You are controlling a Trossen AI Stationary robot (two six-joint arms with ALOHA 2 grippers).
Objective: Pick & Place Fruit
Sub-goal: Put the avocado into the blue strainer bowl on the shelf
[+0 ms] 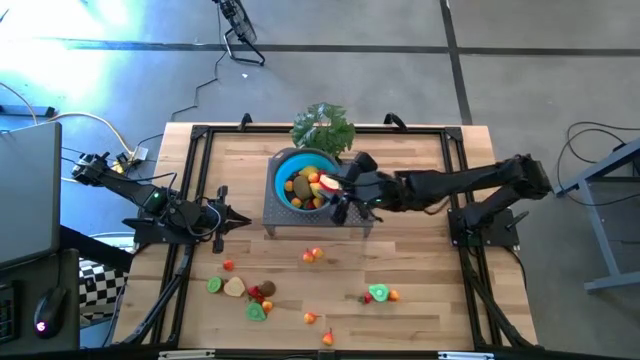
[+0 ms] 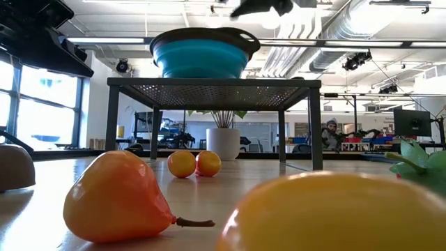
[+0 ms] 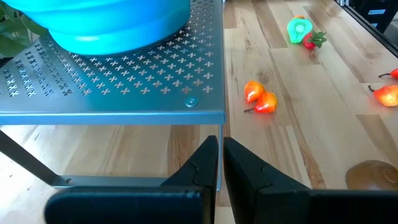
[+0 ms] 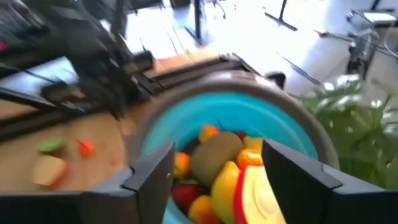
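The blue bowl point(image 1: 305, 180) stands on a grey perforated stand point(image 1: 280, 215) and holds several toy fruits point(image 4: 217, 158), among them a brown one and a cream-and-red slice point(image 4: 255, 193). My right gripper point(image 1: 345, 188) hovers open over the bowl's right side, and in the right wrist view the piled fruit shows between its spread fingers point(image 4: 152, 171). More fruit lies on the table: an orange pair point(image 1: 313, 255), green, cream and brown pieces point(image 1: 240, 290), and a green slice point(image 1: 378, 293). My left gripper point(image 1: 235, 218) waits shut just left of the stand.
A big leafy green potted plant stands behind the bowl at the far edge. In the low view an orange pear point(image 2: 115, 199) and a yellow fruit point(image 2: 341, 213) sit close to the near edge. A black frame point(image 1: 200, 135) borders the tabletop.
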